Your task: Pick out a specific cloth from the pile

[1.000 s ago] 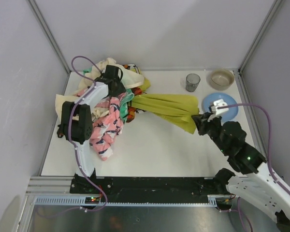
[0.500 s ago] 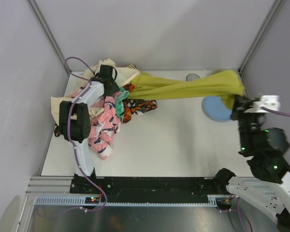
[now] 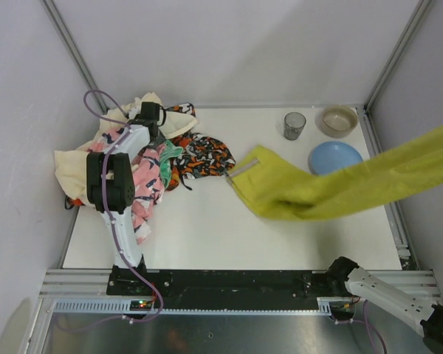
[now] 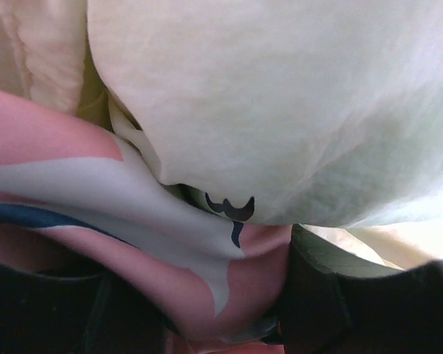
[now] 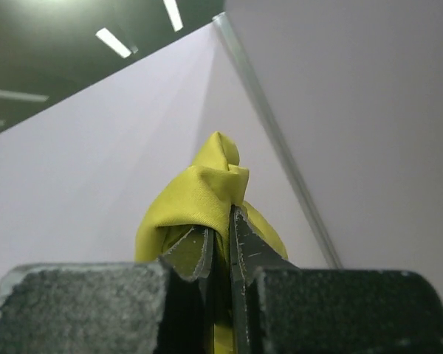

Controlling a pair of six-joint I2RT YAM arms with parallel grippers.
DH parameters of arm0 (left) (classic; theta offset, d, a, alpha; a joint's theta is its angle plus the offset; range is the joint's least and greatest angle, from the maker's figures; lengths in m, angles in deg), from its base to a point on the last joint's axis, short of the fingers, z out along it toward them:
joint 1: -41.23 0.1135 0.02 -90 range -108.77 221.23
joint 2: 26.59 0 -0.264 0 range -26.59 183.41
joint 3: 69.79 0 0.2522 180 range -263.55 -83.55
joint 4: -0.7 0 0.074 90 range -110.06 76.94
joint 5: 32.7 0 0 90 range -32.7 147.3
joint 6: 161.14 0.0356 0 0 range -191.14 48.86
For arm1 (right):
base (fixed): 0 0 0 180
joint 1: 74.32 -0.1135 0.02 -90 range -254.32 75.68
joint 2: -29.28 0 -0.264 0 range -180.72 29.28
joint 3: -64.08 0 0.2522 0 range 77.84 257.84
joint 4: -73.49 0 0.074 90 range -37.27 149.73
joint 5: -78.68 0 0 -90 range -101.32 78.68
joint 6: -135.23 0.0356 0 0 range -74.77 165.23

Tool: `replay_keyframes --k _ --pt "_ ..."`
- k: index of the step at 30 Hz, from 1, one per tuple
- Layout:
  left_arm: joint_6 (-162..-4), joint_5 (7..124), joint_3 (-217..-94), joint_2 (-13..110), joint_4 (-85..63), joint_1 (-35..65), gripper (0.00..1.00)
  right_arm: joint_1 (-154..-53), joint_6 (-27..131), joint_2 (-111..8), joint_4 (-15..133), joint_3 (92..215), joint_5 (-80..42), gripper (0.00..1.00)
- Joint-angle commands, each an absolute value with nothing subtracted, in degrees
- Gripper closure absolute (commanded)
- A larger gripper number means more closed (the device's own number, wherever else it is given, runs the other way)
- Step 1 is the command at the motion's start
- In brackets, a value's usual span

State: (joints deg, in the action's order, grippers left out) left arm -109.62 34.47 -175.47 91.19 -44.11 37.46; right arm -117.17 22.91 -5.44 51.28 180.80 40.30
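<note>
The mustard yellow-green cloth (image 3: 303, 192) hangs stretched in the air from mid-table up past the right edge, its striped hem band (image 3: 244, 168) lowest, apart from the pile. In the right wrist view my right gripper (image 5: 221, 240) is shut on a bunched fold of the cloth (image 5: 199, 199); the gripper itself is outside the top view. The pile (image 3: 188, 158) lies at the back left: cream, pink, orange-black and mint garments. My left gripper (image 3: 149, 116) is pressed into it, with pink patterned fabric (image 4: 229, 273) wedged between its dark fingers (image 4: 340, 310) and cream cloth (image 4: 295, 110) above.
A grey cup (image 3: 294, 125) and a beige bowl (image 3: 338, 120) stand at the back right. A blue plate (image 3: 332, 156) lies in front of them, partly under the hanging cloth. Enclosure walls stand close on three sides.
My right gripper swung up and right out of the top view, pulling the yellow cloth wholly free of the pile. The left gripper and the pile slid a little left.
</note>
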Motion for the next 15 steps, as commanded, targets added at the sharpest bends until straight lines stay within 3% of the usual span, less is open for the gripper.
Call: replay_keyframes --k 1,15 --pt "-107.67 26.5 -172.72 94.61 -51.69 40.44 0.43 -118.06 33.18 -20.33 29.76 187.76 26.83 1.0" --pt "-107.21 30.21 -171.9 92.16 -51.56 37.89 0.4 -118.34 38.76 -33.99 22.91 196.63 5.86 1.0"
